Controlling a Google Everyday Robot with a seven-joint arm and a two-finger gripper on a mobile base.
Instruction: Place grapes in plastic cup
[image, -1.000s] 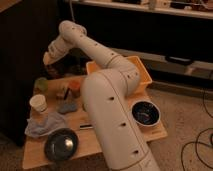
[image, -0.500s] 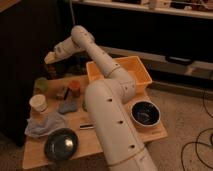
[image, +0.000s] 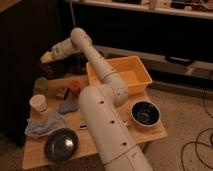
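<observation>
While the thick white arm (image: 107, 125) rises from the lower foreground and bends back toward the upper left, the gripper (image: 47, 56) hangs in the air above the rear left corner of the wooden table (image: 150, 134). Its pale, yellowish tip points left and slightly down, against the dark background. The gripper is shut, but I cannot tell whether it is pinching something.

The plastic cup (image: 41, 85), short and pale green, stands upright at the table's rear left, below the gripper and well apart from it. The grapes cannot be picked out with any certainty, either at the gripper or on the table.

Right of the plastic cup stands an orange container (image: 75, 86), with a small brownish object (image: 62, 92) just beside it. In front of these lies a blue cloth (image: 66, 106). A taller white cup (image: 38, 104) stands near the left edge, touching or resting on a crumpled grey cloth (image: 46, 125). A dark round bowl (image: 61, 144) sits at the front left corner.

Behind the arm, a yellow bin (image: 131, 75) occupies the rear right of the table. A dark blue bowl (image: 145, 112) sits in front of it, near the right edge.

A row of small dark dots runs along the arm's housing. No lettering or label on the arm, cups or containers can be read.
</observation>
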